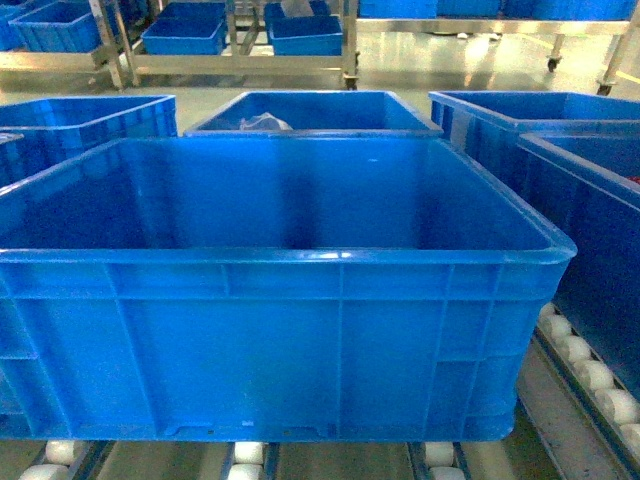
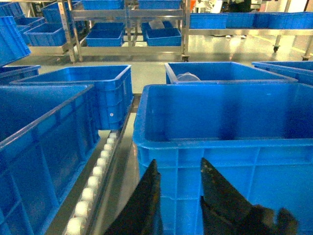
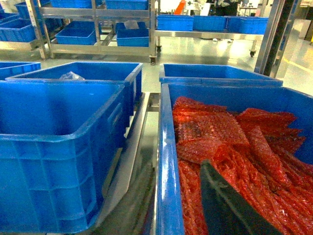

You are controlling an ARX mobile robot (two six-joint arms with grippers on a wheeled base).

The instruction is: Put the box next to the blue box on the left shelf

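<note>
A neighbouring blue crate [image 2: 44,142] fills the left of the frame; beside it, white rollers [image 2: 95,176] of the left shelf [image 1: 590,385]. The box [image 1: 280,290] sits centre on the rollers. The left gripper [image 2: 178,196], jaws apart, hovers at its near wall. The right gripper [image 3: 178,205] straddles, jaws apart, the rim of the crate of red bubble wrap [image 3: 230,147].

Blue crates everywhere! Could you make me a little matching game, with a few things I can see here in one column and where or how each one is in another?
Things:
1. the box
2. red bubble wrap
3. white roller wheels
4. smaller blue bins

Places or states:
A. on the steel-framed shelving at the back
B. fills the crate on the right
C. nearest the head camera, nothing visible inside
D. in a row along a rail between two crates

Pairs: 1-C, 2-B, 3-D, 4-A
</note>
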